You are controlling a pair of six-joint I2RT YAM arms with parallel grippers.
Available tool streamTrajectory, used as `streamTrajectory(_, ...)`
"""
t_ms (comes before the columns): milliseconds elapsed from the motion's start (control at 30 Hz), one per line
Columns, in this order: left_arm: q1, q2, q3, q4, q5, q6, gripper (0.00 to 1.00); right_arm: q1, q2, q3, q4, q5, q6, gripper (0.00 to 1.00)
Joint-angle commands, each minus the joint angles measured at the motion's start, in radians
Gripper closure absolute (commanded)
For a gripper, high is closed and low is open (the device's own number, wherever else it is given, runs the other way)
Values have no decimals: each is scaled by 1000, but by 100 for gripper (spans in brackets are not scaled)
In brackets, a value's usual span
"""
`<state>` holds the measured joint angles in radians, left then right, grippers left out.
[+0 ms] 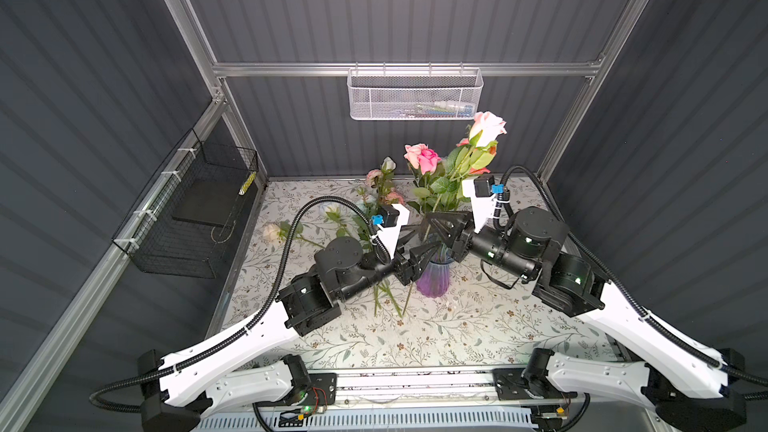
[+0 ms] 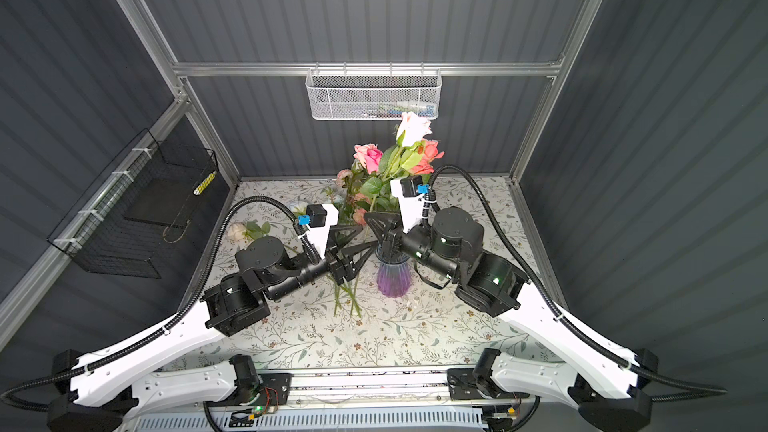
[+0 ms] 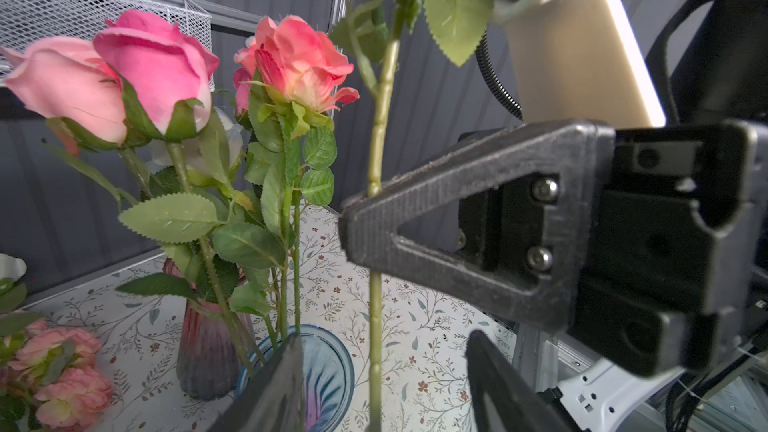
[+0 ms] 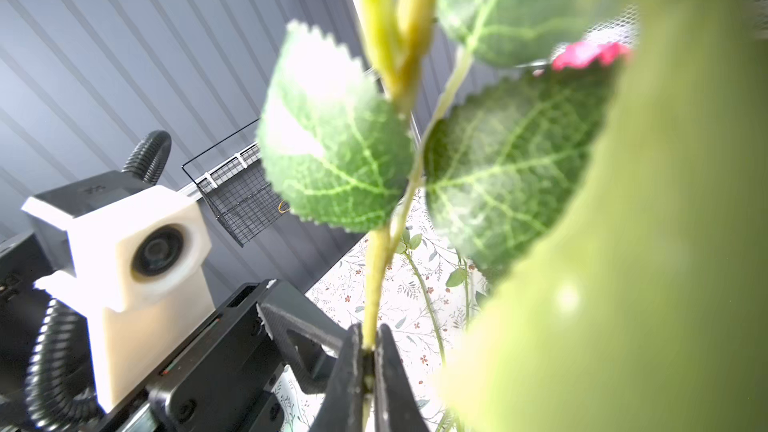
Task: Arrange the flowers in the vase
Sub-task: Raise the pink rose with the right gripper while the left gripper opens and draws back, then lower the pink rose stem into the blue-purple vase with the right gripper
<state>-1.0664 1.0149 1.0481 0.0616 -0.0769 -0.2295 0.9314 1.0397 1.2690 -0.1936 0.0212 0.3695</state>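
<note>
With our right gripper (image 4: 368,351) pinching the rose stem (image 4: 374,280) and our left gripper (image 3: 384,338) spread open around it, we judged a slow, straight descent into the vase (image 1: 434,280) best.

In both top views the left arm (image 1: 232,347) reaches in from 7 o'clock and the right arm (image 1: 623,326) from 5 o'clock, nearly meeting at centre. The left gripper (image 3: 384,334) has its jaws apart. The right gripper (image 4: 368,363) is pinched on a stem (image 4: 376,276).
</note>
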Motion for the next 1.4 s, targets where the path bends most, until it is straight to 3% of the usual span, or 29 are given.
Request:
streamTrajectory(0,-5,-76,-3,-8,-71,39,21,4,-17,49,-14,80,-64,93)
streamTrajectory(133,-4,-199,-65,-35,-182,57,11,4,-56,69,-32,222,-164,92)
streamTrajectory(267,-4,-282,-107,-64,-285,58,8,4,-68,110,-29,380,-296,92)
streamTrajectory(400,-3,-300,-109,-82,-300,64,7,1,-44,159,-9,482,-405,92)
streamTrajectory(600,-3,-304,-110,-105,-308,70,7,-3,17,196,38,545,-511,91)
streamTrajectory(867,-4,-332,-147,-114,-332,68,7,-16,126,155,52,526,-493,90)
streamTrajectory(1133,-4,-332,-162,-135,-357,69,7,-17,132,9,41,521,-346,86)
streamTrajectory(1200,-3,-329,-164,-141,-362,68,7,-17,140,-14,19,521,-325,81)
streamTrajectory(1267,-3,-325,-164,-146,-365,71,7,-14,146,-23,-18,517,-312,69)
streamTrajectory(1367,-4,-322,-171,-144,-370,71,7,-5,126,-41,-46,524,-288,62)
